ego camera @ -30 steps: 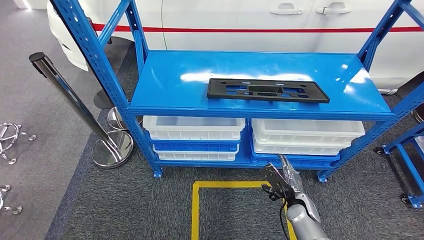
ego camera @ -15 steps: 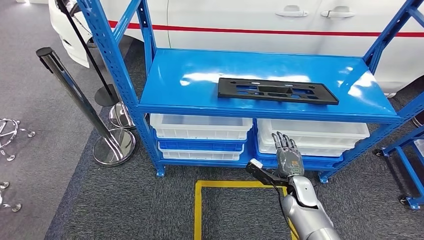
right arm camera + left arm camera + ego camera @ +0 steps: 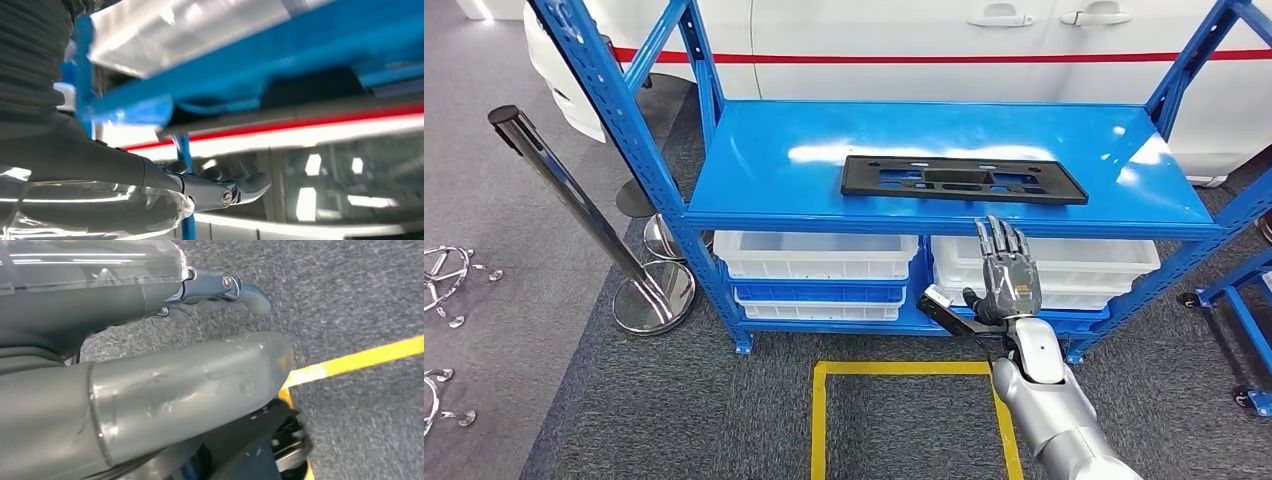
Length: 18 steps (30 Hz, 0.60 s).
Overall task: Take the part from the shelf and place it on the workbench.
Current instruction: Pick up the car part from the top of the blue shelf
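The part point(image 3: 964, 181) is a long flat black plate with cut-outs, lying on the top board of the blue shelf point(image 3: 764, 170), right of its middle. My right hand point(image 3: 1007, 280) is raised in front of the shelf, just below the board's front edge and below the part, with its fingers spread upward and nothing in it. In the right wrist view the fingers point(image 3: 210, 187) point right under the blue shelf edge point(image 3: 280, 55). My left hand point(image 3: 215, 290) hangs over the grey carpet, fingers stretched out and holding nothing.
White and blue bins point(image 3: 814, 256) are stacked on the lower level, with more bins point(image 3: 1064, 262) beside them. A chrome stanchion point(image 3: 574, 200) leans at the left. A yellow floor line point(image 3: 894, 370) marks the carpet. A white car point(image 3: 924, 30) stands behind, and another blue frame point(image 3: 1239, 290) is at the right.
My right hand has risen from near the floor line to just under the shelf's front edge, its fingers now spread upward. The camera shifted slightly; the part has not moved.
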Each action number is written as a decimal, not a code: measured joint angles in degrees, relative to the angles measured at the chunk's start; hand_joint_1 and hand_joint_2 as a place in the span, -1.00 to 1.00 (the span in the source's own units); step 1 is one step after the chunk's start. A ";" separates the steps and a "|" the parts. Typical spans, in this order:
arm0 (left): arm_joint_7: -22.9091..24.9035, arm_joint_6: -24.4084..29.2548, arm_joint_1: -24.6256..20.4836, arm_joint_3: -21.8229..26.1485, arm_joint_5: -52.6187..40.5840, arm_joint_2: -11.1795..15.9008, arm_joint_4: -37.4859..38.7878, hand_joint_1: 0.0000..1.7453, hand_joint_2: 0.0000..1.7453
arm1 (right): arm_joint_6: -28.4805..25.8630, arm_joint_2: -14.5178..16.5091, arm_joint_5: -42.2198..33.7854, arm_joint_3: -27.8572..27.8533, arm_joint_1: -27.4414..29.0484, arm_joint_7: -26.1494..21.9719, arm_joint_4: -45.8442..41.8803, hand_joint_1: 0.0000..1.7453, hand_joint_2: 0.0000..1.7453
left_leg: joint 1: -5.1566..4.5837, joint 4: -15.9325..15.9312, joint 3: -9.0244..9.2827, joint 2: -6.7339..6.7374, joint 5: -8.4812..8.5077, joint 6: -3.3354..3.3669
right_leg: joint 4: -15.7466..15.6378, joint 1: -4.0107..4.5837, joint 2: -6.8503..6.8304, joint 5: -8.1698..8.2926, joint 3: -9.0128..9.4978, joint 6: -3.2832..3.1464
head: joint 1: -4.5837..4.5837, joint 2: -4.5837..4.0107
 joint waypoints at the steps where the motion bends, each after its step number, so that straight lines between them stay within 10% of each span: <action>1: 0.11 0.00 -0.11 -0.02 -0.11 -0.01 0.02 -1.00 -1.00 | -0.31 0.16 1.39 -0.02 -0.11 0.01 -0.52 -1.00 1.00 | 0.01 1.25 -0.67 0.00 0.13 -0.04 | 0.08 0.03 0.03 -0.03 0.00 -0.03 | -0.01 0.00; 5: 0.33 0.00 -0.65 -0.06 -0.31 -0.02 0.04 -1.00 -1.00 | -1.11 0.72 4.38 -0.05 -0.34 0.01 -2.08 -1.00 1.00 | -0.07 -10.87 4.77 0.05 6.95 0.53 | 0.72 0.14 0.11 -0.46 0.03 0.39 | -0.01 0.00; 7: 0.33 -0.01 -0.91 -0.06 -0.32 -0.02 0.04 -1.00 -1.00 | -1.27 0.82 4.53 -0.12 -0.58 0.02 -2.43 -1.00 1.00 | -0.25 -14.58 6.36 0.06 7.81 0.96 | 0.94 0.34 0.08 -0.58 -0.17 0.92 | 0.01 0.00; 11: 0.34 0.09 -1.00 -0.08 -0.55 -0.03 0.04 -1.00 -1.00 | -1.33 0.95 4.82 -0.38 -0.74 -0.44 -3.29 -1.00 1.00 | -0.19 -15.45 6.71 0.03 8.21 2.11 | 2.07 0.25 0.15 -1.44 -0.74 2.14 | 0.03 0.00; 15: 0.50 0.46 -1.27 -0.42 -0.86 -0.01 0.04 -1.00 -1.00 | -1.37 1.37 7.16 -1.26 -0.67 -1.12 -4.56 -1.00 1.00 | -0.14 -15.73 6.77 0.08 8.38 2.78 | 14.49 -0.01 0.28 -7.23 -6.77 2.85 | 0.03 0.00; 18: 0.90 0.40 -1.30 -0.62 -0.44 0.05 0.04 -1.00 -1.00 | -1.37 1.88 8.86 -1.30 -0.81 0.21 -4.07 -1.00 1.00 | -0.15 -15.48 6.81 -0.01 8.21 2.68 | 13.67 -0.14 0.26 -4.57 -6.85 2.92 | 0.03 0.00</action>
